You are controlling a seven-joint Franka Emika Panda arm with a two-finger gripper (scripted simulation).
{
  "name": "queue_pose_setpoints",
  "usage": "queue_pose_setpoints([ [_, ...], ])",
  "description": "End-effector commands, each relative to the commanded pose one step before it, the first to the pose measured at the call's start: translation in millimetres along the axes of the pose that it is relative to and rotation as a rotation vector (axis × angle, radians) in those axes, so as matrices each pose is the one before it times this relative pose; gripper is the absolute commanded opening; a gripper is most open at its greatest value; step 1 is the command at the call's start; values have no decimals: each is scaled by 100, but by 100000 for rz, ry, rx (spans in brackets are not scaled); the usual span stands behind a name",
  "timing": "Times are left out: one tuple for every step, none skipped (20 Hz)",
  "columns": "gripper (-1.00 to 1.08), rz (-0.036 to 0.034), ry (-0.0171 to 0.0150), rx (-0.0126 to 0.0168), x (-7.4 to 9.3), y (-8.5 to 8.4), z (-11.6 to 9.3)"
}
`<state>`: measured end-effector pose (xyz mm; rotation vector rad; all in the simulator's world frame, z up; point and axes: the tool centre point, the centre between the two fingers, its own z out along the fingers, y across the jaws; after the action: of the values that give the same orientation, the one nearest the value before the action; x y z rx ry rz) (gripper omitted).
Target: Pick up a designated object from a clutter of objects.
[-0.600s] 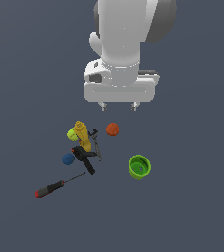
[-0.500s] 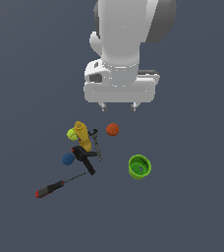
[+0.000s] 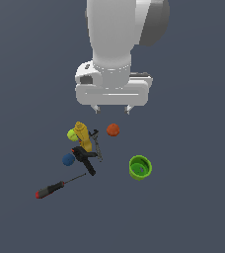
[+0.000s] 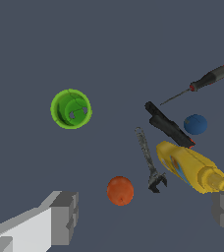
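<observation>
The orange-red ball (image 3: 113, 130) lies alone on the dark floor, just to the exterior view's right of the clutter; it also shows in the wrist view (image 4: 120, 190). My gripper (image 3: 112, 108) hangs above it, open and empty, fingers (image 4: 65, 216) wide apart. The clutter holds a yellow bottle (image 3: 82, 135), a yellow-green ball (image 3: 72, 134), a blue ball (image 3: 68, 159), a black tool (image 3: 85, 159) and a red-handled screwdriver (image 3: 55, 187). In the wrist view the ball sits between the two fingers, closer to one.
A green cup (image 3: 140, 167) stands apart on the exterior view's right of the ball, also in the wrist view (image 4: 70, 109). A grey wrench (image 4: 148, 162) lies between the ball and the yellow bottle (image 4: 191, 167).
</observation>
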<state>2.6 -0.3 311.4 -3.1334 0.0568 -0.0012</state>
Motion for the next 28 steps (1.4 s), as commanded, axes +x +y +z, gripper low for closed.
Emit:
queue_pose_setpoints([
  [100,25,41,-10,10,-51,43],
  [100,285,-2,-3,-20,-4,82],
  [100,431,11,-10,-20,11,122],
  [100,561,12,-12,-27,12,159],
  [100,676,6,-10,-39,7,193],
  [100,790,0,-9,-51,2,226],
  [100,906,-3,-9,-63,-2,260],
  [100,1019,-5,-10,-73,-3,292],
  [100,1132,-3,-12,-83,-1,323],
  [100,1262,-1,-14,-93,5,358],
  [100,1374,1,-16,-105,7,388],
  [100,1492,0,-17,-119,9,420],
  [100,1613,-1,-18,-134,11,453],
  [100,1734,0,-19,-150,15,484],
  [100,1860,0,-21,-167,20,516],
  [100,1987,1,-22,-185,27,548],
  [100,2111,1,-23,-205,33,579],
  [100,2239,2,-24,-226,42,609],
  [100,2365,2,-25,-248,53,638],
  [100,2479,3,-26,-270,64,663],
  [100,2501,4,-25,-282,75,662],
  [100,2501,4,-25,-291,86,655],
  [100,2499,5,-24,-300,97,648],
  [100,2499,5,-24,-309,109,641],
  [100,2498,5,-23,-316,121,633],
  [100,2498,6,-23,-323,134,625],
  [100,2497,6,-22,-330,147,617],
  [100,2496,6,-21,-336,160,609],
])
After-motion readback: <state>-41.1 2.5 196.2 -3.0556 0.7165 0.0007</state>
